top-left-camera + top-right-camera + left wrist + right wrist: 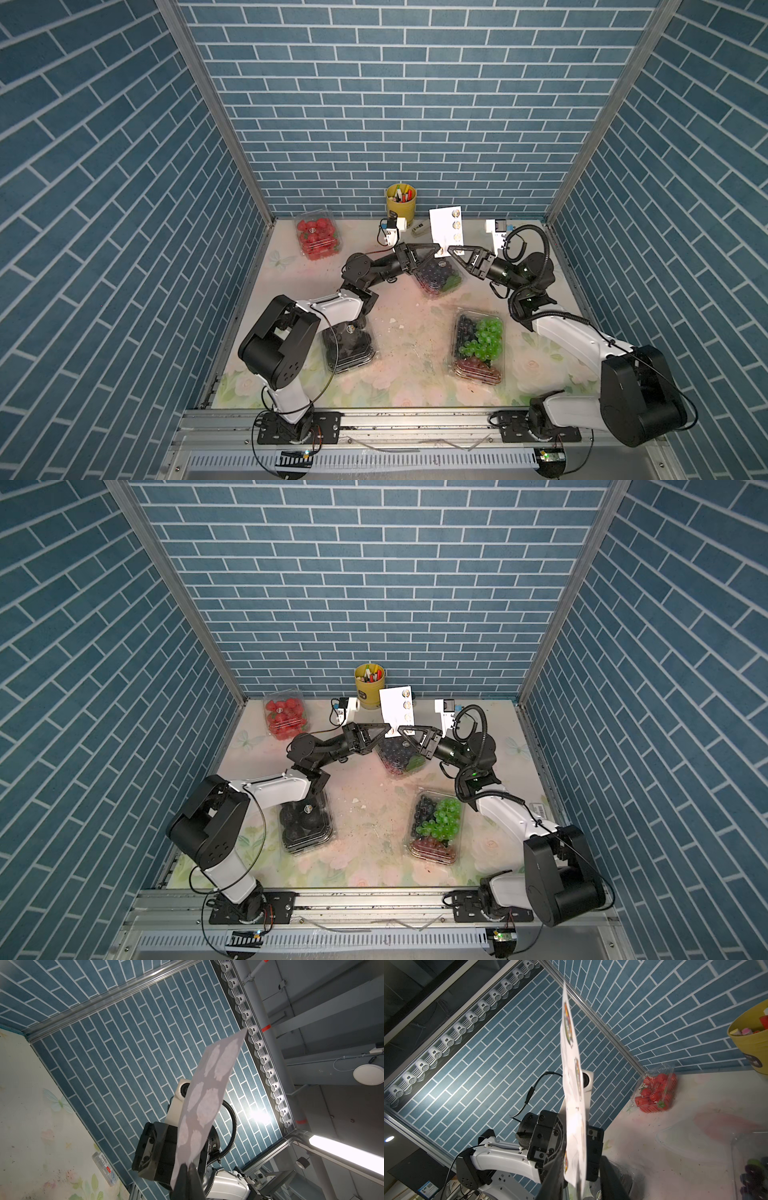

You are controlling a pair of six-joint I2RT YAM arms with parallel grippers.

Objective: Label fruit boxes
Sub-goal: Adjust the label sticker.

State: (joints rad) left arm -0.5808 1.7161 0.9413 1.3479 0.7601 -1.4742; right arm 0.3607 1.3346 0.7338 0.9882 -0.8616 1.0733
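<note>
The left hand is clamped on the lower corner of the upright sticker sheet. The right hand has its fingers apart, astride that sheet's lower edge. Beneath both hands the dark grape box lies on the tabletop; the strawberry box occupies the far left corner, with the black-fruit box and mixed-grape box nearer the arm bases.

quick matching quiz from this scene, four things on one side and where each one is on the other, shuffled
Things:
1. strawberry box
2. sticker sheet
3. mixed grape box
4. black fruit box

Places:
a. partly under the left arm
b. pinched in the left hand, raised in the air
c. far left corner of the table
d. near right part of the table

Pairs: 1-c, 2-b, 3-d, 4-a
</note>
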